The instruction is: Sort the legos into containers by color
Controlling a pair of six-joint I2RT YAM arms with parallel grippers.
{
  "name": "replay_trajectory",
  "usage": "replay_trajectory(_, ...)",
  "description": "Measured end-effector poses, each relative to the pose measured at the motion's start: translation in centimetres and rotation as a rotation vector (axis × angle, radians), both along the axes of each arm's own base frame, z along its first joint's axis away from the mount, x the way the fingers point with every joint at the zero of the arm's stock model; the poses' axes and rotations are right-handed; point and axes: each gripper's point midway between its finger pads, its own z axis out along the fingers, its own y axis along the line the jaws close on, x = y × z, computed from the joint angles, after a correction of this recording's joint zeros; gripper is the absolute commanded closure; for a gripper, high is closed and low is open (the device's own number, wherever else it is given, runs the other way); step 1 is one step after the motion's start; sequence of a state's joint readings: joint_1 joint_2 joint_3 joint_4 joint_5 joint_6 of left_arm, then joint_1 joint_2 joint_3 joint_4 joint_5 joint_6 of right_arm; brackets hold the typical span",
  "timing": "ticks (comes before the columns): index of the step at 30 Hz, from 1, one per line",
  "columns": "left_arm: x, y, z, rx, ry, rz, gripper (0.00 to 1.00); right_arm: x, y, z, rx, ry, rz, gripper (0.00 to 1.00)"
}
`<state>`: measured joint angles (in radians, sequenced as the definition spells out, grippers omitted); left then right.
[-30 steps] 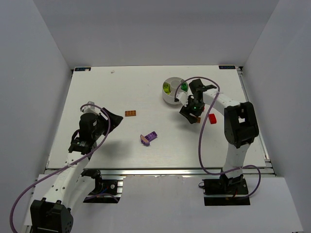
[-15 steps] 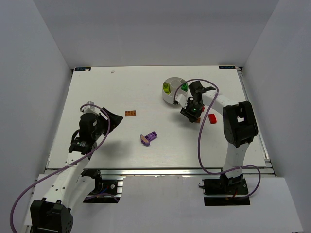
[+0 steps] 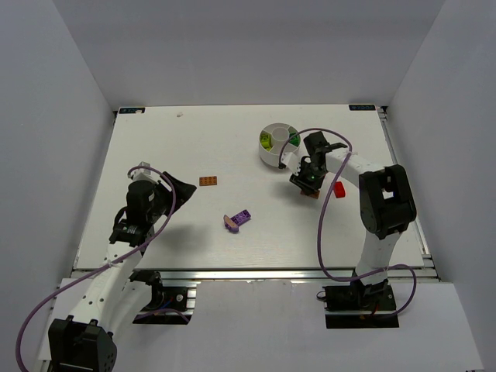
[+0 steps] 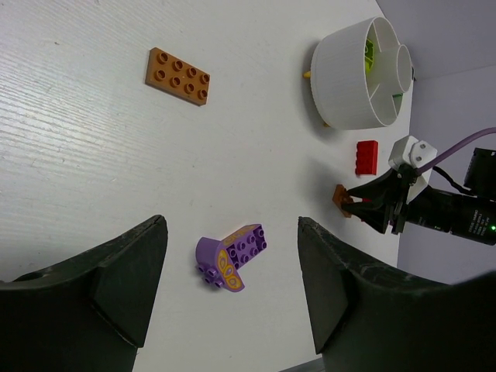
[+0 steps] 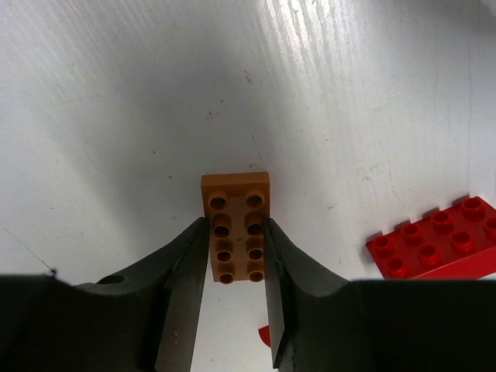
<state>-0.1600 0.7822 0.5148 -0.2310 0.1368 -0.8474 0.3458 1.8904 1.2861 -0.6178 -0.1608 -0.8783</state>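
My right gripper is partly open around a small orange lego that lies on the table, one finger at each long side. A red lego lies just to its right. In the top view the right gripper is just below the round white dish, whose containers hold a yellow-green piece and a dark green piece. A flat orange lego and a purple lego lie mid-table. My left gripper hangs open to the left of the purple lego, touching nothing.
The red lego sits close to the right arm's forearm. White walls enclose the table on three sides. The right arm's purple cable loops over the table's near right part.
The right gripper's jaws have partly closed from wide apart around the orange lego. The left arm has not moved.
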Motion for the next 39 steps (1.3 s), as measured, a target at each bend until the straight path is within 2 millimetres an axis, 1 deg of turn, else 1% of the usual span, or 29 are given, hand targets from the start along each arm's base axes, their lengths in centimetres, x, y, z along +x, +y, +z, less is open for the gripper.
replay_trajectory(2,0.0,0.0,0.0,-0.001,0.0,0.0,0.23,0.0,0.1,0.0,0.002,0.0,0.003,0.49)
replay_trajectory(5,0.0,0.0,0.0,-0.004,-0.001,0.001,0.23,-0.3,0.1,-0.1,0.004,0.01,0.008,0.46)
replay_trajectory(6,0.1,0.0,0.1,-0.005,-0.002,0.002,0.23,-0.3,0.1,-0.1,0.004,0.012,0.009,0.41)
replay_trajectory(8,0.1,0.0,0.1,-0.007,-0.005,0.002,0.23,-0.5,0.2,-0.1,0.009,0.018,0.01,0.38)
replay_trajectory(11,0.1,0.0,0.1,-0.007,-0.004,0.003,0.23,-1.1,0.2,-0.6,0.013,0.043,0.012,0.37)
replay_trajectory(13,0.1,0.0,0.1,-0.007,-0.004,0.003,0.23,-1.5,0.1,-0.8,0.013,0.058,0.01,0.38)
replay_trajectory(16,0.1,0.0,0.1,-0.007,-0.004,0.002,0.23,-1.5,0.1,-0.9,0.014,0.058,0.004,0.42)
replay_trajectory(20,0.1,0.0,0.1,-0.007,-0.003,0.003,0.23,-1.4,0.2,-0.9,0.02,0.055,-0.002,0.53)
replay_trajectory(21,0.1,0.0,0.1,-0.007,-0.003,0.002,0.23,-1.4,0.3,-0.9,0.022,0.056,-0.005,0.62)
replay_trajectory(22,0.1,0.0,0.1,-0.007,-0.003,0.003,0.23,-1.4,0.3,-0.9,0.023,0.056,-0.005,0.67)
replay_trajectory(23,0.1,0.0,0.1,-0.007,-0.003,0.002,0.23,-1.4,0.3,-0.9,0.026,0.056,-0.006,0.76)
replay_trajectory(25,0.1,0.0,0.1,-0.008,-0.003,0.003,0.23,-1.5,0.5,-0.8,0.034,0.061,-0.008,0.85)
replay_trajectory(26,0.1,-0.1,0.1,-0.009,-0.003,0.003,0.23,-1.5,0.5,-0.8,0.038,0.062,-0.007,0.93)
replay_trajectory(30,0.1,-0.1,0.1,-0.011,-0.002,0.004,0.23,-2.1,1.6,-0.3,0.095,0.093,0.003,1.0)
replay_trajectory(32,0.1,-0.1,0.1,-0.013,-0.002,0.005,0.23,-2.2,2.6,0.7,0.149,0.1,0.001,1.0)
replay_trajectory(33,0.1,-0.1,0.2,-0.014,-0.002,0.006,0.23,-2.0,3.2,1.6,0.182,0.094,-0.002,1.0)
replay_trajectory(35,0.1,-0.1,0.2,-0.017,-0.004,0.007,0.23,-1.3,4.5,4.1,0.258,0.065,-0.009,1.0)
replay_trajectory(37,0.2,-0.1,0.3,-0.018,-0.009,0.007,0.23,0.0,6.0,7.6,0.345,0.004,-0.018,1.0)
replay_trajectory(38,0.2,-0.1,0.4,-0.019,-0.012,0.007,0.23,1.0,6.9,10.2,0.402,-0.049,-0.016,1.0)
replay_trajectory(39,0.2,-0.1,0.4,-0.019,-0.013,0.007,0.23,1.5,7.5,12.0,0.445,-0.084,-0.023,1.0)
